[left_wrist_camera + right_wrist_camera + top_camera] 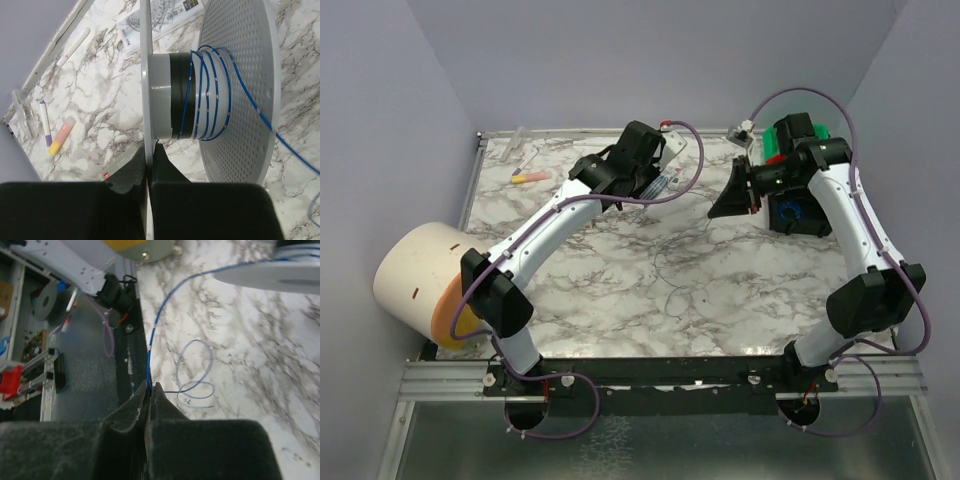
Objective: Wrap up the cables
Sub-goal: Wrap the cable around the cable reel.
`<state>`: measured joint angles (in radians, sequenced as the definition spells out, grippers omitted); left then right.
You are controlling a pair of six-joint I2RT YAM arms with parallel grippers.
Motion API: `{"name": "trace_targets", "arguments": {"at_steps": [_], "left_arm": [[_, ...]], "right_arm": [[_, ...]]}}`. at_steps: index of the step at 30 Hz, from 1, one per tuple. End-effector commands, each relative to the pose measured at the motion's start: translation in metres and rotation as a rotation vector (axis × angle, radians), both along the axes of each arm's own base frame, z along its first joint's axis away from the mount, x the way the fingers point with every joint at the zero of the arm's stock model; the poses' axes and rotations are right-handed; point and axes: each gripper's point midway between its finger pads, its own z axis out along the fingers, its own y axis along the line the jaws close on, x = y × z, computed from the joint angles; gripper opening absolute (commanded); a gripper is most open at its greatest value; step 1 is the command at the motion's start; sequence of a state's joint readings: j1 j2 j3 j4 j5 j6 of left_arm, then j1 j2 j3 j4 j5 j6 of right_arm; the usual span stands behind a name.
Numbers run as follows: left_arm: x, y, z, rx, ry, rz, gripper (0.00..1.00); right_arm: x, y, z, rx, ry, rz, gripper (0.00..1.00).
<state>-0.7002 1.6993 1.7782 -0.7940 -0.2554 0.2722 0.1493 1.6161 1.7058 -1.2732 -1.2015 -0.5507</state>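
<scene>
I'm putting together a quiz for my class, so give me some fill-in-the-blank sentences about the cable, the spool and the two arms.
1. The cable wound on the spool is ____ in colour.
2. The left fingers clamp the ____'s flange.
3. The right fingers pinch the ____.
4. Loose loops lie on the ____-patterned table.
Missing words: blue; spool; cable; marble.
</scene>
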Motion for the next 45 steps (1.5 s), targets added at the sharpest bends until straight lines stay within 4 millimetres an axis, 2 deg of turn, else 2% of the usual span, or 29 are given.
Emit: {"name": "trace_targets", "arguments": {"at_steps": [1, 6, 10, 13, 16, 22, 23, 26, 31, 34, 37, 40, 42, 43, 45], "left_arm": [[0.020, -0.005, 0.020, -0.061, -0.081, 0.089, 0.00], [0.025, -0.003, 0.019, -0.098, -0.063, 0.110, 0.00], [0.020, -0.012, 0.029, -0.174, -0.026, 0.042, 0.00], [0.009, -0.026, 0.049, -0.235, -0.020, -0.062, 0.00], [0.009, -0.027, 0.076, -0.261, -0.070, -0.086, 0.00], [0.019, -0.017, 0.123, -0.277, -0.199, -0.044, 0.00], [0.020, -0.016, 0.128, -0.284, -0.212, -0.036, 0.00], [0.024, -0.014, 0.141, -0.303, -0.242, -0.009, 0.00], [0.023, -0.018, 0.146, -0.339, -0.237, -0.007, 0.00], [0.020, -0.022, 0.146, -0.359, -0.223, -0.021, 0.00], [0.019, -0.023, 0.148, -0.369, -0.223, -0.030, 0.00], [0.018, -0.024, 0.152, -0.383, -0.225, -0.032, 0.00], [0.018, -0.026, 0.153, -0.394, -0.222, -0.035, 0.00], [0.018, -0.027, 0.153, -0.400, -0.219, -0.037, 0.00], [0.018, -0.029, 0.151, -0.407, -0.209, -0.042, 0.00]], "right_arm": [[-0.032, 0.030, 0.026, 0.125, -0.063, 0.129, 0.01], [-0.034, 0.051, 0.022, 0.155, -0.126, 0.142, 0.00], [-0.018, 0.058, 0.000, 0.119, -0.188, 0.101, 0.00], [0.003, 0.061, -0.016, 0.107, -0.255, 0.032, 0.00], [0.021, 0.063, -0.033, 0.092, -0.321, -0.017, 0.01], [0.026, 0.072, -0.060, 0.065, -0.370, -0.006, 0.02], [0.027, 0.074, -0.064, 0.057, -0.385, -0.002, 0.05], [0.028, 0.078, -0.067, 0.044, -0.447, 0.012, 0.22], [0.034, 0.082, -0.059, 0.052, -0.528, 0.028, 0.43], [0.040, 0.084, -0.057, 0.055, -0.562, 0.025, 0.54], [0.045, 0.085, -0.058, 0.054, -0.585, 0.014, 0.60], [0.045, 0.090, -0.066, 0.050, -0.586, 0.024, 0.60], [0.042, 0.094, -0.073, 0.053, -0.581, 0.037, 0.55], [0.040, 0.096, -0.075, 0.058, -0.576, 0.046, 0.49], [0.033, 0.101, -0.077, 0.080, -0.566, 0.078, 0.29]]}}
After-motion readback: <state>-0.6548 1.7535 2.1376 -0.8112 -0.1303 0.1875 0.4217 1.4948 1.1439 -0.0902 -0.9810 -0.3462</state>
